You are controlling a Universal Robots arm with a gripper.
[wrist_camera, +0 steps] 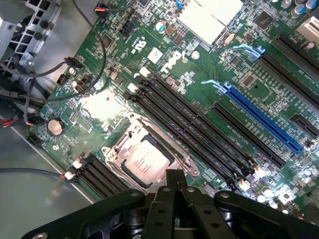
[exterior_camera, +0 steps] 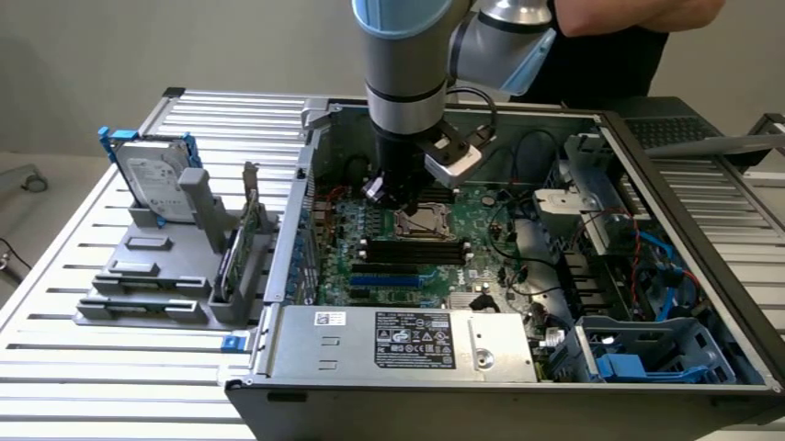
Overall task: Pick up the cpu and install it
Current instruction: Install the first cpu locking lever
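From the wrist view we saw the cpu [wrist_camera: 146,162] lying flat in its socket [wrist_camera: 149,158] on the motherboard [wrist_camera: 164,59], the gripper [wrist_camera: 173,186] clenched and empty just above. The exterior view added the hard drive [exterior_camera: 157,176] outside the case [exterior_camera: 405,342].

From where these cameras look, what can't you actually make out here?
- Exterior view: part of the socket is hidden by the gripper.
- Wrist view: one edge of the cpu is covered by the gripper, so whether it is fully seated cannot be told.
- Wrist view: the cpu's printing is too small to read.
- Exterior view: the person is cut off by the top edge.
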